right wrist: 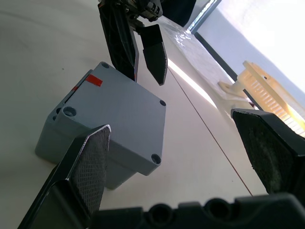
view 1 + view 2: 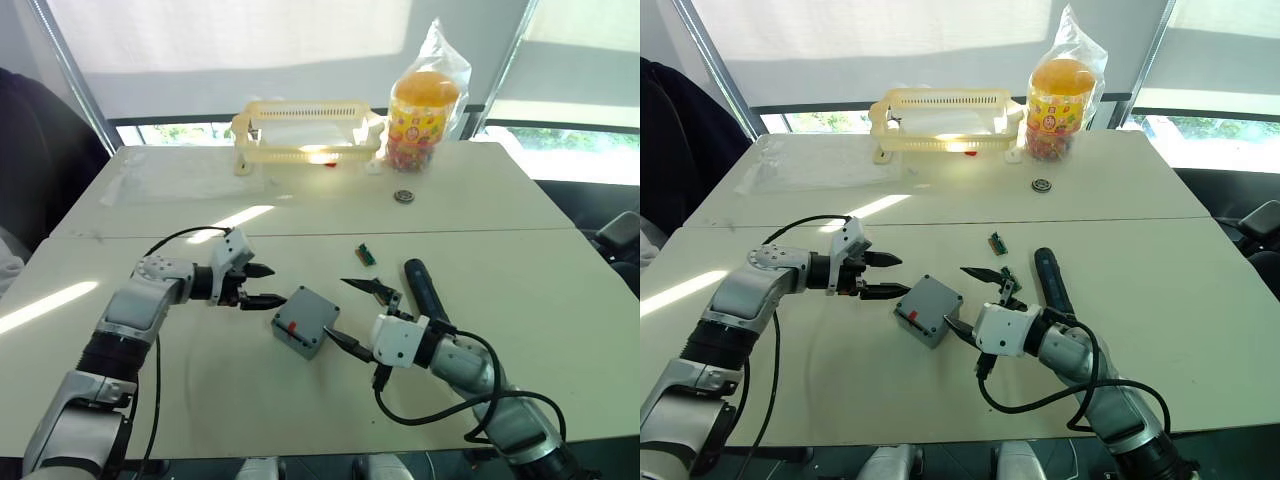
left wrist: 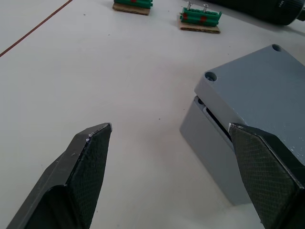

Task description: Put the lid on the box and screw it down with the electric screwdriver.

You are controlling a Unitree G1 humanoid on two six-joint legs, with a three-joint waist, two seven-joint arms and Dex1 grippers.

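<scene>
Yellow basket beside candy jar on table.

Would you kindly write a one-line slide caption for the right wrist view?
Open right gripper beside the grey box, its lid sitting on top, left gripper open just beyond.

Left pincer fingers spread, arm bent inward; right pincer fingers wide apart, forearm angled inward.
</scene>
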